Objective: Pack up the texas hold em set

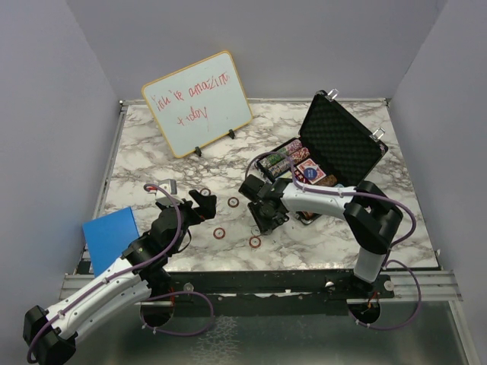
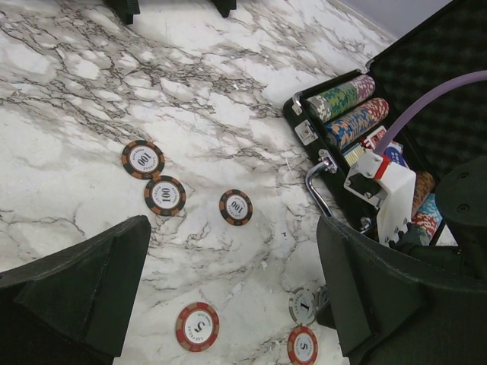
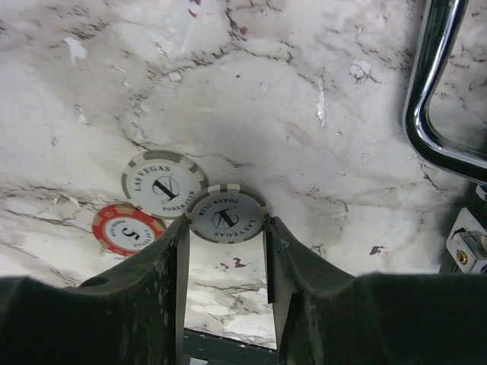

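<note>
Fingertips of the right pincer [image 3: 225,236] pinch a grey chip [image 3: 227,214] over the marble surface [image 3: 251,99]; the left pincer [image 2: 228,289] hangs spread wide.

I read "LAS VEGAS POKER CLUB", "1" on grey chip [image 3: 227,214]; "5" on red chip [image 3: 127,230]; "100" on 3 dark chips [image 2: 165,195]; whiteboard [image 1: 199,104] approx. "amazing today".

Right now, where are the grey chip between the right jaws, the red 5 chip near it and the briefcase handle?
grey chip [image 3: 228,214]: right wrist view, its printed centre.
red 5 chip [image 3: 125,230]: right wrist view, white centre.
briefcase handle [image 3: 428,76]: right wrist view, chrome bar.
</note>
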You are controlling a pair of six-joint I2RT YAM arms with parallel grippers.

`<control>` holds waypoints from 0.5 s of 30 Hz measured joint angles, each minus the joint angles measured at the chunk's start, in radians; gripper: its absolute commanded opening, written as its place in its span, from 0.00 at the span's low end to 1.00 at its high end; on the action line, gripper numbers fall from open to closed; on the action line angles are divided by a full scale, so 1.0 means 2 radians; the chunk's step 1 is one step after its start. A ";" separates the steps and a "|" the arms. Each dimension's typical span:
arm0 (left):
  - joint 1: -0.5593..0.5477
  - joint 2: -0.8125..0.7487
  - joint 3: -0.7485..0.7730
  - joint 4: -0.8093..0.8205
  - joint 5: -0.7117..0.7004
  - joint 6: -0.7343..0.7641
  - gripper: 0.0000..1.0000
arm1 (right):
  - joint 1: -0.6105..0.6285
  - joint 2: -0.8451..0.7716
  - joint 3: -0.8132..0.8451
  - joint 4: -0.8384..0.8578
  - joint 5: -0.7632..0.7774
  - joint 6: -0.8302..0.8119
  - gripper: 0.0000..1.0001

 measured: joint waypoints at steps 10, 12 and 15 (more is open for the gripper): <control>0.000 -0.003 0.000 -0.002 -0.004 0.000 0.99 | 0.006 -0.011 0.013 0.011 0.013 0.012 0.36; 0.000 -0.003 0.000 -0.002 -0.004 0.000 0.99 | 0.008 -0.011 0.014 0.013 0.012 0.012 0.37; 0.000 -0.003 0.000 -0.002 -0.005 0.000 0.99 | 0.012 -0.010 0.015 0.015 0.008 0.012 0.38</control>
